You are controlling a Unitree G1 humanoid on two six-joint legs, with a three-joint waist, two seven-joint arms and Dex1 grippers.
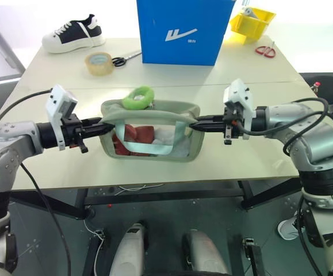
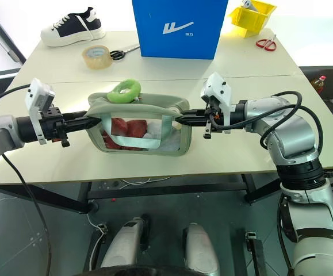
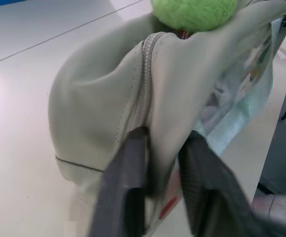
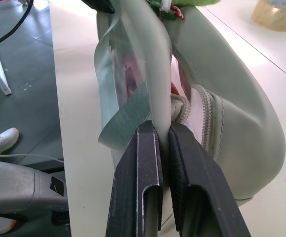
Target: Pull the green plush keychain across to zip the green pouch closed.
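Item 1: green pouch (image 1: 152, 135), standing on the near part of the table (image 1: 51, 77) and stretched between the 2 arms. Clear front window faced the robot; red and white contents showed behind it, with a mint strap (image 1: 178, 138) hanging down the front. The top seam stood partly open near the right end, where the zipper teeth parted.

Item 2: green plush keychain (image 1: 138, 98), resting on the far top edge of the pouch, left of centre, near the left end of the zipper.

Item 3: left gripper (image 1: 100, 122), clamped on the left end fabric of the pouch beside the zipper line.

Item 4: right gripper (image 1: 196, 123), pinched tight on the right end fabric.

Step in hand, judged: bracing the pouch taut; the zip pull was not yet gripped. The next move likely called for 1 gripper to let go, take the keychain and draw it along the seam to the right while the other anchored the pouch.

Item 5: blue box (image 1: 180, 29), far centre, contents unseen.

Item 6: yellow bin (image 1: 251, 24), far right, holding something small and unclear.
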